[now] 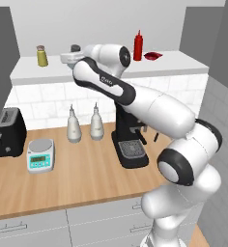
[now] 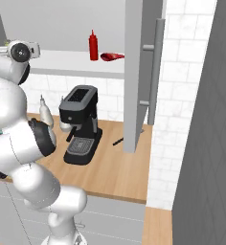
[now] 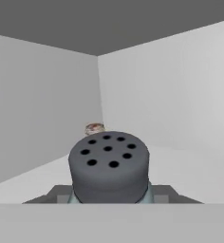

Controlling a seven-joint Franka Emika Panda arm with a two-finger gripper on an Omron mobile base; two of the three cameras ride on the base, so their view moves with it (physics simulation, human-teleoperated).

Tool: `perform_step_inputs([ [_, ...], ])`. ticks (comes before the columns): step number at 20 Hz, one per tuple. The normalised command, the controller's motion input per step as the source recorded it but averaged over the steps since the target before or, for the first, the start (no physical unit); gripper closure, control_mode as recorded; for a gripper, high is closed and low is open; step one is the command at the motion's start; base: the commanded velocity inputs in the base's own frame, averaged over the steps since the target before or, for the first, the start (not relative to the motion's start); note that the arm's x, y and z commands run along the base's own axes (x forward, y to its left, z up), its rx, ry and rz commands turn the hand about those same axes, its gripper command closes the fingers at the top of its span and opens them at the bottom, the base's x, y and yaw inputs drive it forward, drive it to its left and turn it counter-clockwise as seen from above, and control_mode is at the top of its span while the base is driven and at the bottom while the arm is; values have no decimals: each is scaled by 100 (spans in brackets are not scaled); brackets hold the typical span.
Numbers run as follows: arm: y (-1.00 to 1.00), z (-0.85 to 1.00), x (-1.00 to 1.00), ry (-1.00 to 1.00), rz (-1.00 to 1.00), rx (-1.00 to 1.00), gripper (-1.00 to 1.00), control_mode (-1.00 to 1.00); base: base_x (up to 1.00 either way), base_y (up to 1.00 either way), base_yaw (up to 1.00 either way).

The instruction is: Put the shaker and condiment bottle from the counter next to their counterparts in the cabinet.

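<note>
Fingers (image 3: 109,199) pinch the shaker (image 3: 108,166) above the cabinet (image 1: 34,72) shelf.

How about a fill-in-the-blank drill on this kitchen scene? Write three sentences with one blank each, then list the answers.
1. The condiment bottle stands on the cabinet shelf beside a flat red ____.
2. The shaker held in the gripper has a perforated cap coloured ____.
3. Two white bottles stand on the counter between the scale and the ____ machine.

Answers: packet; grey; coffee.
</note>
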Motion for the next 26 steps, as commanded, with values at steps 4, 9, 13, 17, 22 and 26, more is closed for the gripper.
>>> perform_step_inputs([
  [4, 16, 0, 43, 7, 0, 0, 100, -100, 0, 0, 0],
  [9, 15, 0, 42, 0, 0, 0, 100, -100, 0, 0, 0],
  [13, 17, 0, 34, 0, 0, 0, 100, -100, 0, 0, 0],
  [17, 22, -2, 31, 0, 0, 0, 100, -100, 0, 0, 0],
  [22, 24, -1, 31, 0, 0, 0, 100, -100, 0, 0, 0],
  [26, 20, -2, 25, 0, 0, 0, 100, -100, 0, 0, 0],
])
